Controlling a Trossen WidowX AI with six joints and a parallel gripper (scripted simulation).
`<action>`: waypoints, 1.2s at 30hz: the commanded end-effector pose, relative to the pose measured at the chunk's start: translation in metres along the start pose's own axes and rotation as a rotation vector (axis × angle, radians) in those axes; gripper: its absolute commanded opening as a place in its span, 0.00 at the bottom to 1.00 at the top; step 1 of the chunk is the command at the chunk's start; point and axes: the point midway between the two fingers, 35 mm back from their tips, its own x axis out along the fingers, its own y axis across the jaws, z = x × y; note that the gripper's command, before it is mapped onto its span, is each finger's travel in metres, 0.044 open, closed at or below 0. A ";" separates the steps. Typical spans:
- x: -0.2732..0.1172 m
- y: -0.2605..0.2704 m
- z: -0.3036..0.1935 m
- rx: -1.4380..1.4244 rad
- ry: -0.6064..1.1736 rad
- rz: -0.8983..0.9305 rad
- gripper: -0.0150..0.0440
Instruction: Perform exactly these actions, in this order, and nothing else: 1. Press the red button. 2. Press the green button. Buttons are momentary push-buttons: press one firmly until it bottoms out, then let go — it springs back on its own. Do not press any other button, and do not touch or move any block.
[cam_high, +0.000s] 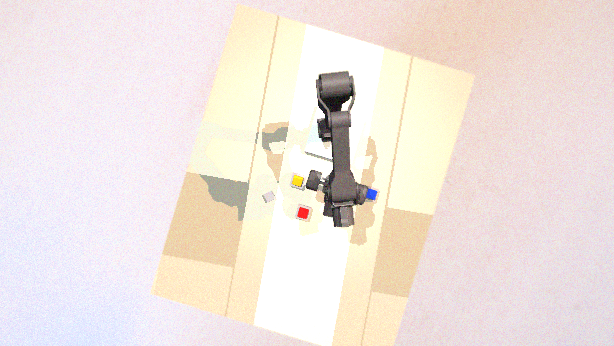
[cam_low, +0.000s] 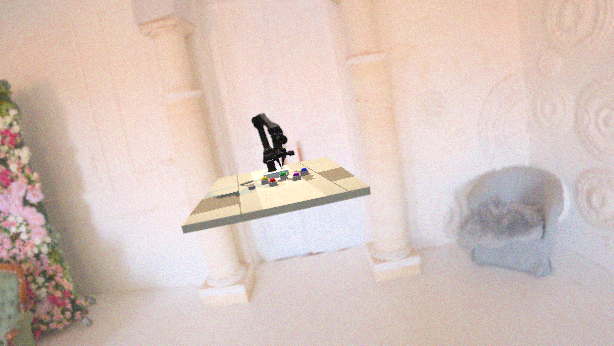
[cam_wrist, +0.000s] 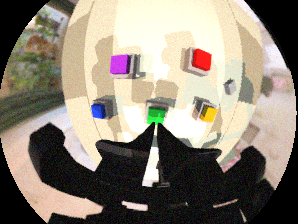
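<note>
Directly ahead of the gripper (cam_wrist: 153, 141) in the wrist view sits the green button (cam_wrist: 156, 113), a small square cap of bright, flat green set in a pale square housing; it lies in the nearer row of three, between the blue button (cam_wrist: 100, 110) and the yellow button (cam_wrist: 208, 113). The gripper's dark fingers are drawn almost fully together, leaving only a thin pale slit, and nothing is held between them; the tips point at the green cap, but whether they touch it cannot be told. The red button (cam_wrist: 201, 60) is a square cap of saturated red in the same pale housing, placed in the farther row, well apart from the purple button (cam_wrist: 120, 64) at the other end of that row. A small grey block (cam_wrist: 230, 86) rests beside the red and yellow buttons. From the top view the red button (cam_high: 303, 213) lies just beside the arm (cam_high: 341, 160), which has a matte dark grey finish with rounded cylindrical joints and covers the green button. All the buttons rest on the table (cam_high: 210, 280), a flat rectangular slab patterned in cream, white and tan bands with straight seams.
</note>
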 end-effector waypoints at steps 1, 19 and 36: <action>0.009 -0.001 -0.002 0.001 0.009 -0.004 0.29; 0.037 -0.001 -0.003 0.001 0.009 -0.004 0.29; 0.037 -0.001 -0.003 0.001 0.009 -0.004 0.29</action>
